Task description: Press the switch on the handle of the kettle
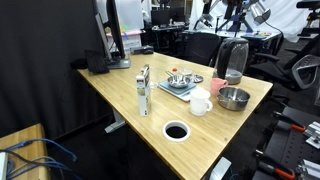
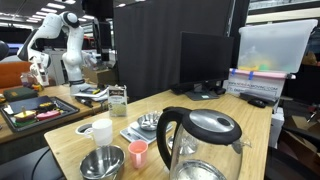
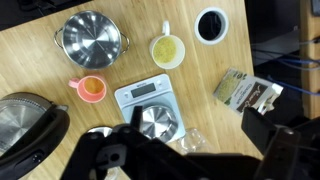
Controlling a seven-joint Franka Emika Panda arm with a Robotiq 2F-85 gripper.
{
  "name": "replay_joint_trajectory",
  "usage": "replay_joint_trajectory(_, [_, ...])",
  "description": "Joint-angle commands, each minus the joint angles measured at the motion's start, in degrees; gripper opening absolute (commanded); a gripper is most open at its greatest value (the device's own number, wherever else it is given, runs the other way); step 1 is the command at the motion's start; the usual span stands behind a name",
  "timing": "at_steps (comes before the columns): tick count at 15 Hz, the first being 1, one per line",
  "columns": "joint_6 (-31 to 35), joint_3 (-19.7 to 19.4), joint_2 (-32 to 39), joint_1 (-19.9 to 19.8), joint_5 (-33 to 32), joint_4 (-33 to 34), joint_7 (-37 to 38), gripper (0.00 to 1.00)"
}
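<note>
The kettle (image 2: 205, 145) stands on the wooden table, with a greyish see-through body and a shiny lid with a black rim. Its black curved handle (image 2: 166, 128) runs down one side. The kettle also shows at the far table corner in an exterior view (image 1: 233, 60) and at the lower left of the wrist view (image 3: 22, 122), with the handle (image 3: 48, 135) towards the gripper. My gripper (image 3: 200, 128) hangs high above the table, over the scale and to the right of the kettle. Its dark fingers are spread apart with nothing between them. I cannot make it out in the exterior views.
Near the kettle are a steel bowl (image 3: 90, 38), a pink cup (image 3: 91, 88), a white mug (image 3: 167, 48) and a scale (image 3: 145, 97) carrying a small steel dish (image 3: 157, 122). A carton (image 3: 248, 92) and a round cable hole (image 3: 211, 26) lie further off. A monitor (image 2: 205, 60) stands at the table's back.
</note>
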Motion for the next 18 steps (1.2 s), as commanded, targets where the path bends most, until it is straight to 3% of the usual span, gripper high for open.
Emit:
replay_joint_trajectory(1, [5.7, 0.3, 3.1, -3.2, 0.2, 0.3, 7.8, 1.00])
replay_joint_trajectory(2, [3.5, 0.0, 2.1, -2.0, 0.1, 0.1, 4.0, 1.00])
replay_joint_trajectory(9, [3.9, 0.2, 2.4, -2.1, 0.0, 0.1, 4.2, 1.00])
replay_joint_trajectory(18, [7.3, -0.6, 5.5, -5.6, 0.7, 0.3, 18.3, 1.00])
